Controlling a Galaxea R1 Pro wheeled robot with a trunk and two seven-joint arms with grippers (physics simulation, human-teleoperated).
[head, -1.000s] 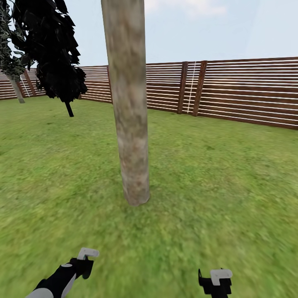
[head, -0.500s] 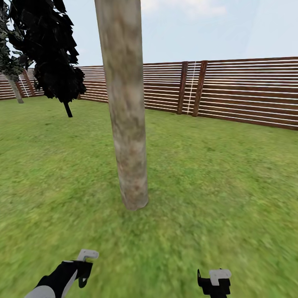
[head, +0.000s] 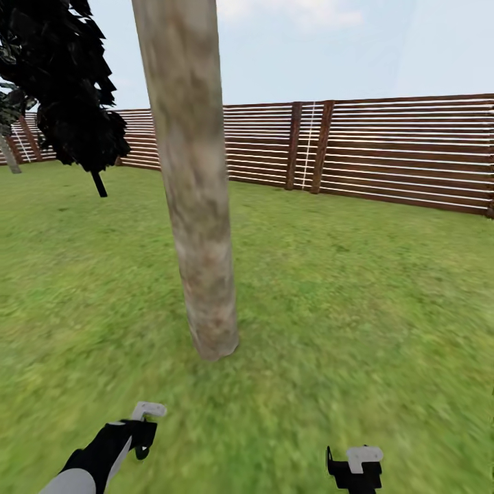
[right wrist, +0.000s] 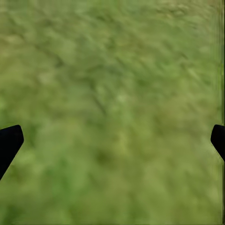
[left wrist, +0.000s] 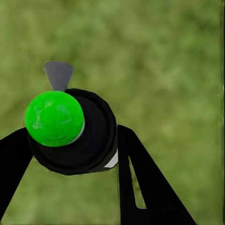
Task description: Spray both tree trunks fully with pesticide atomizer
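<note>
Spreading under everything, the lawn (head: 357,288) ran to the brown fence (head: 405,151), and the near tree trunk (head: 195,206) had slid leftward as the robot's view shifted, suggesting spraying range was close. The left pincer (left wrist: 70,154) gripped the pesticide atomizer (left wrist: 75,133), green-capped in its wrist view, while the right pincer (right wrist: 112,136) hung spread and empty over grass.

bright even daylight, shadowless; grass (head: 357,329) blurred.
</note>
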